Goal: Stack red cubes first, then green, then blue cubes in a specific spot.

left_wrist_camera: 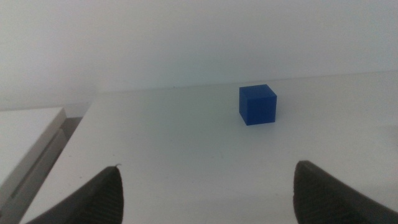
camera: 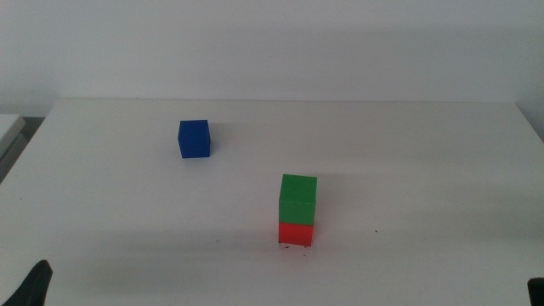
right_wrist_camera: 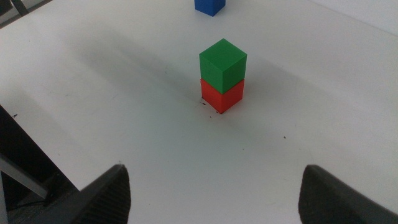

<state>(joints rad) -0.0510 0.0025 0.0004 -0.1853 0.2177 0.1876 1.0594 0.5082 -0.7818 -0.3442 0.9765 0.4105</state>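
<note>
Left end effector (left_wrist_camera: 205, 193): jaws spread wide, empty, low at the near left of the table (camera: 425, 144), facing the blue cube, likely to fetch it.
Right end effector (right_wrist_camera: 214, 193): also wide open and empty, at the near right.
Red cube (camera: 295, 233): on the scuffed spot as base.
Green cube (camera: 297, 199): squarely on top.
Blue cube (camera: 194, 138): farther back-left, alone, still to stack.

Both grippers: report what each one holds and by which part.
Nothing is held. The left gripper and right gripper are open and empty; the blue cube sits alone, the green cube on the red cube.
</note>
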